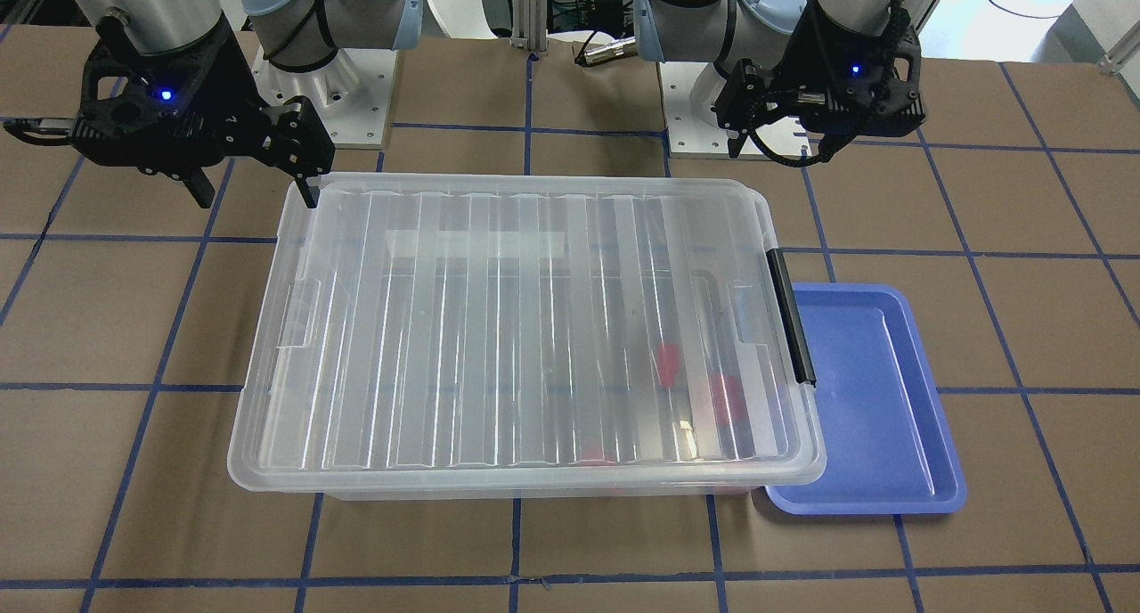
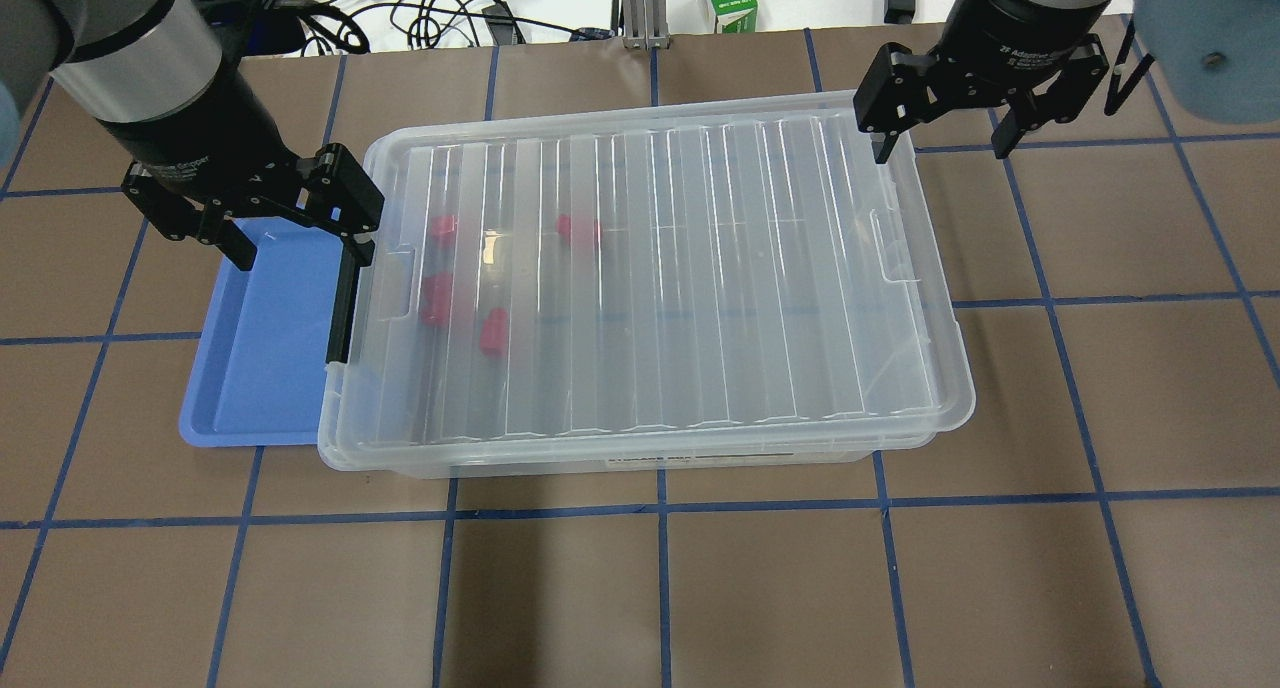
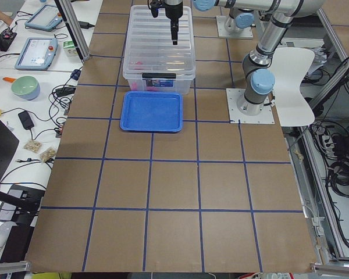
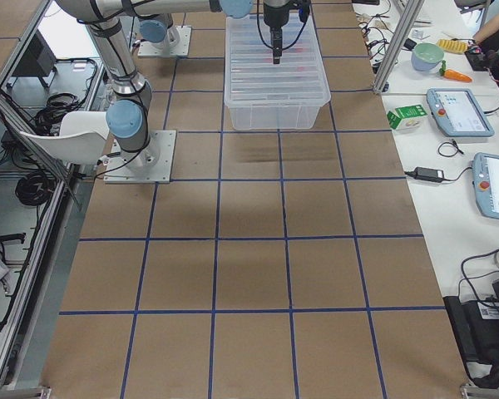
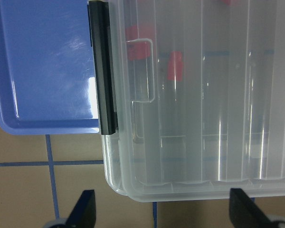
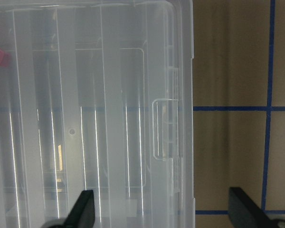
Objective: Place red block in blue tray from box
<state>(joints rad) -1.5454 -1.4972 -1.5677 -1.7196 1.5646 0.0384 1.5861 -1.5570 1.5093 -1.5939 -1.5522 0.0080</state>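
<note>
1. Since the ribbed clear plastic lid point(image 2: 700, 268) lies shut on the large translucent plastic box point(image 2: 560, 462), the step in hand is, I judge, opening it. Nothing inside can be reached before that.
2. Several red pieces point(image 2: 437, 298) show blurred through the lid in the box's left half. The one nearest the robot has a narrower stub and looks to be the small bright-red plastic block point(image 2: 493, 330). It lies on the box floor a little right of the black clip handle point(image 2: 343, 308).
3. The left gripper point(image 2: 300, 258) hangs high over the box's near left corner, fingers spread wide and holding nothing. The right gripper point(image 2: 941, 150) is likewise spread and empty, above the near part of the right end.
4. The clip handle on the left end probably has to be released first, and the left gripper is the closer one for that. It should come straight down on the bar and swing it outward gently.
5. The shallow periwinkle-blue plastic tray point(image 2: 260, 368) lies empty just left of the box, its edge tucked beneath the overhanging rim. A hard pull on the handle could shove or tip it.
6. The lid will flex, so lift it level from both ends, with the right gripper at the moulded tab. Set it down to the right or far side, well apart from the blue tray.
</note>
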